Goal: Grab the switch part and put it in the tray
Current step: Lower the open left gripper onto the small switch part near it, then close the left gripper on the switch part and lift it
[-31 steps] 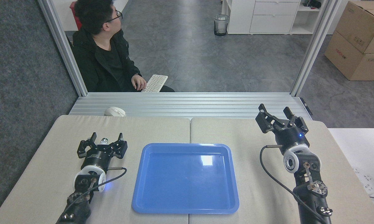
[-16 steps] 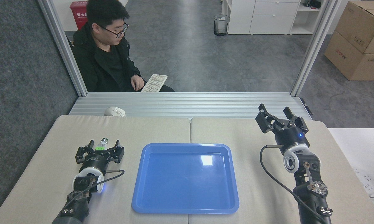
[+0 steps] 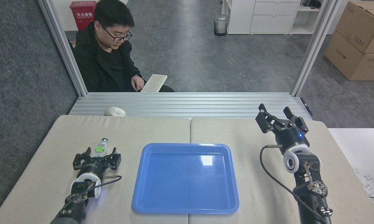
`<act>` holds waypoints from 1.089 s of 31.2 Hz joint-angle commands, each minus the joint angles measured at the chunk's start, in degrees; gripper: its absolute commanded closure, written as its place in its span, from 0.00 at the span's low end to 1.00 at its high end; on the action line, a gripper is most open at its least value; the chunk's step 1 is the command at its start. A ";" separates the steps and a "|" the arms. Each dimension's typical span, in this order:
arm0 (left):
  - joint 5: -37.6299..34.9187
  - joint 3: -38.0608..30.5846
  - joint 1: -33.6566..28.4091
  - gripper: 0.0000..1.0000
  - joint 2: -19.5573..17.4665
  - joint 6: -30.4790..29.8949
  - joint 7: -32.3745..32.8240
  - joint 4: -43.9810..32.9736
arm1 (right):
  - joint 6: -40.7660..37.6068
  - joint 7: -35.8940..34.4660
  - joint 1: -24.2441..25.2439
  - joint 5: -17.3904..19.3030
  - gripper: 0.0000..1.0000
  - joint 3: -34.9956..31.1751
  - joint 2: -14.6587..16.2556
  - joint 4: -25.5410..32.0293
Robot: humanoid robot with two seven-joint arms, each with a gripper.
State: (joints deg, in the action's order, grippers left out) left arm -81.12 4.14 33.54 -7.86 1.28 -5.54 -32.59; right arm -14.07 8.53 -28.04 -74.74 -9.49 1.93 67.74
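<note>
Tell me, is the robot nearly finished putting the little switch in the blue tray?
Not yet. The tray holds nothing. The switch lies on the table, just beyond the open left gripper, which grips nothing. Grabbing, carrying and dropping it in are all left. The right gripper hangs open, far away.

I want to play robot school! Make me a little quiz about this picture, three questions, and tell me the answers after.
1. True or false: the blue tray has nothing in it.
2. Which is closest to the switch part? A) the left gripper B) the right gripper C) the white mouse
3. Fill in: the person has a hand on a white ____.

Key
1. True. Only bare blue plastic shows.
2. A. The part lies on the table just beyond the open left gripper's fingers.
3. Keyboard.
</note>
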 commanded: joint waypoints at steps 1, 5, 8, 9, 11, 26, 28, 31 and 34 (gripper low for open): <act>0.17 2.10 0.30 0.00 -0.58 -0.05 -0.08 3.85 | 0.01 -0.01 0.00 0.03 0.00 0.00 0.00 0.02; 0.26 2.10 0.74 0.00 -0.49 -0.05 -0.08 3.67 | 0.01 -0.01 0.00 0.03 0.00 0.00 0.00 -0.07; 0.34 2.10 0.74 0.00 -0.41 -0.05 -0.08 3.67 | 0.01 -0.01 0.00 0.03 0.00 0.00 0.00 -0.07; 0.34 2.10 0.74 0.00 -0.41 0.04 -0.08 3.67 | 0.01 -0.01 0.00 0.03 0.00 0.00 0.00 0.02; 0.34 2.10 0.74 0.00 -0.41 0.04 -0.17 3.67 | 0.01 -0.01 0.00 0.03 0.00 0.00 0.00 -0.07; 0.26 2.36 0.65 0.60 -0.49 -0.84 -2.10 3.76 | 0.01 -0.01 0.00 0.03 0.00 0.00 0.00 0.02; 0.08 2.45 0.56 0.60 -0.49 -0.84 -2.10 3.76 | 0.01 -0.01 0.00 0.03 0.00 0.00 0.00 0.02; 0.08 3.24 0.65 0.62 -0.49 -0.84 -2.10 3.76 | 0.01 -0.01 0.00 0.03 0.00 0.00 0.00 0.02; -0.01 3.77 0.56 0.74 -0.58 -0.92 -2.10 3.76 | 0.01 -0.01 0.00 0.03 0.00 0.00 0.00 -0.07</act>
State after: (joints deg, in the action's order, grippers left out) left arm -80.93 6.28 34.28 -8.29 0.55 -7.79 -29.41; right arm -14.07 8.53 -28.04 -74.71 -9.49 1.94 67.72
